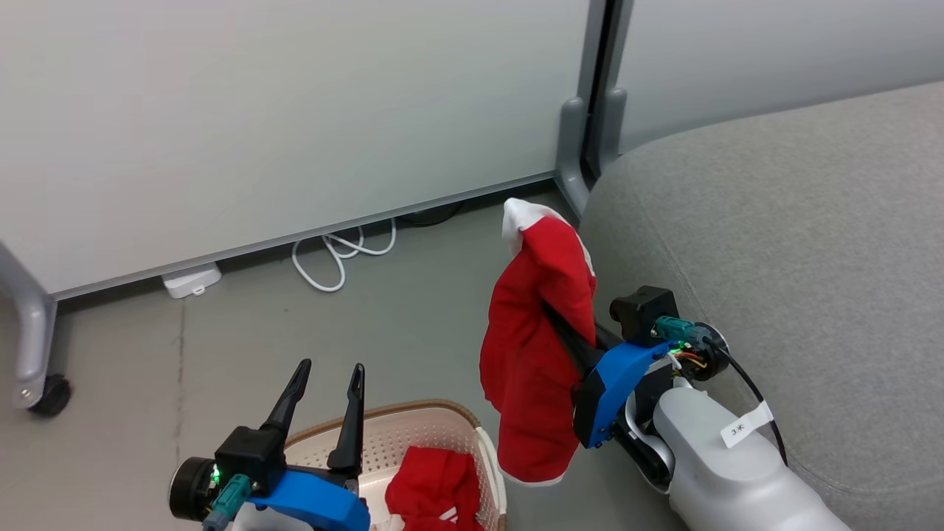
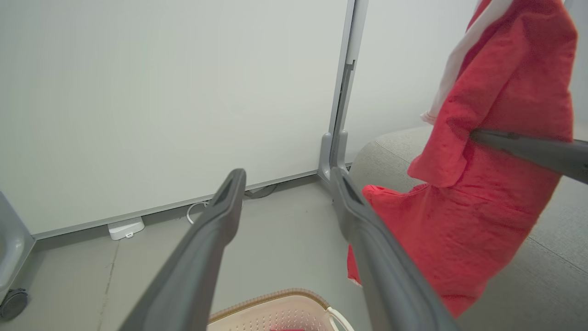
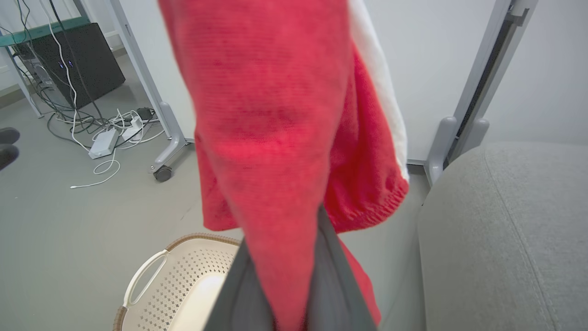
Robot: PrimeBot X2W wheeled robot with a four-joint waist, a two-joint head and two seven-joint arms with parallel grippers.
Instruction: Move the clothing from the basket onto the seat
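Note:
One red garment (image 1: pixel 535 354) with white trim hangs in the air between the basket and the grey sofa (image 1: pixel 796 243), with my right gripper (image 1: pixel 562 326) shut on its middle. Its fabric drapes over the fingers (image 3: pixel 331 276) and hides their tips. The second red garment (image 1: pixel 436 488) lies crumpled inside the cream basket (image 1: pixel 413 410) at the bottom of the head view. My left gripper (image 1: pixel 330 369) is open above the basket's left side and holds nothing. In the left wrist view the hanging garment (image 2: pixel 487 193) is to the right of the open fingers (image 2: pixel 216 220).
A pale grey partition panel (image 1: pixel 295 110) stands behind, with a wheeled foot (image 1: pixel 49 394) at left and a post (image 1: pixel 582 147) against the sofa's corner. A white cable (image 1: pixel 343 254) and adapter (image 1: pixel 190 280) lie on the floor. A black box with cables (image 3: pixel 87 59) sits further off.

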